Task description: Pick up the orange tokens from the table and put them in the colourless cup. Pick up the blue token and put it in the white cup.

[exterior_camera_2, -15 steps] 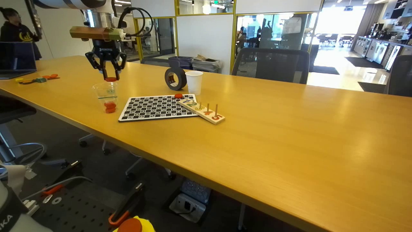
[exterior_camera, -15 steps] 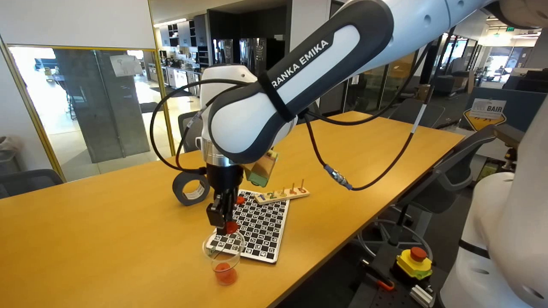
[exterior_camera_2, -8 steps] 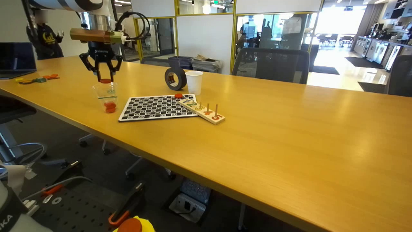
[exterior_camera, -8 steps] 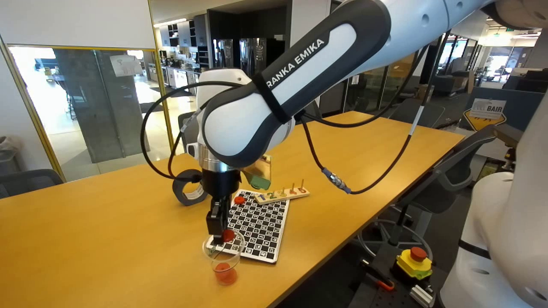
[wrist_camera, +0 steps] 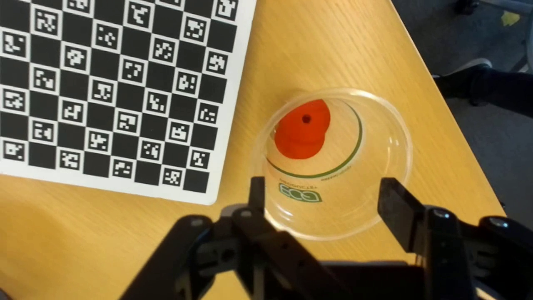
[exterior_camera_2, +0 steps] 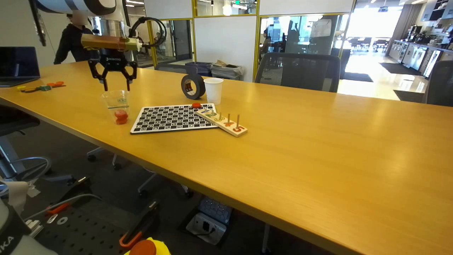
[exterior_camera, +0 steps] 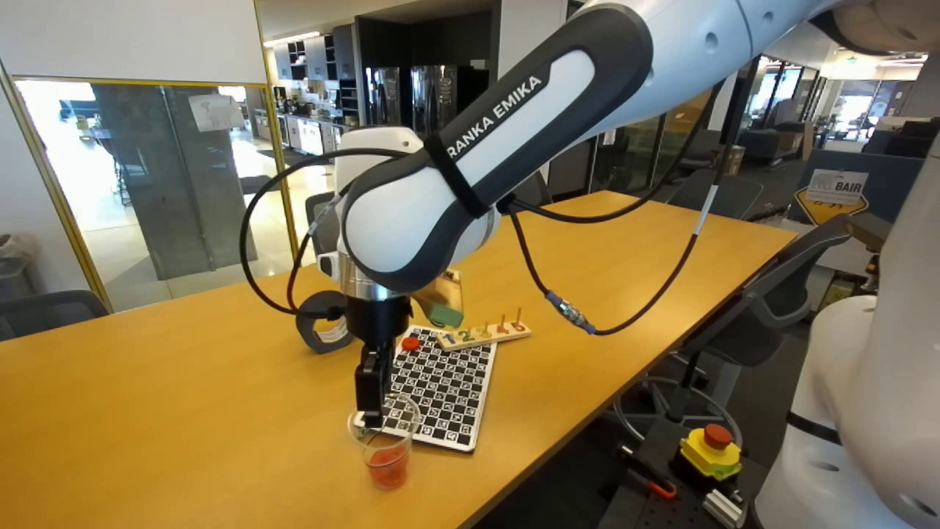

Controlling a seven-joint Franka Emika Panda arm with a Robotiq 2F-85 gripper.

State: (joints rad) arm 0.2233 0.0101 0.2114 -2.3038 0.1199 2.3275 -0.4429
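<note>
The gripper (exterior_camera_2: 117, 88) stands with its jaws apart and nothing between them, its tips at about the mouth of the clear cup (wrist_camera: 377, 137); whether they dip below the rim is hard to tell. Just right of and above the middle of the wrist view, at least two orange discs (wrist_camera: 302, 129) overlap at the bottom of that cup. The step in hand looks to be dropping one such disc there, and with the jaws bare, the release seems done.

One more orange disc (exterior_camera_2: 196, 105) lies a little left of centre in an exterior view, at the upper right of the checkered board (exterior_camera_2: 170, 118), just beside the end of a wooden peg strip (exterior_camera_2: 226, 124). The next move likely calls for a straight lift — a brushed rim could tip the cup — then a trip to that disc. The white cup (exterior_camera_2: 213, 92) stands upright just above and right of it. The blue disc shows in no view.
</note>
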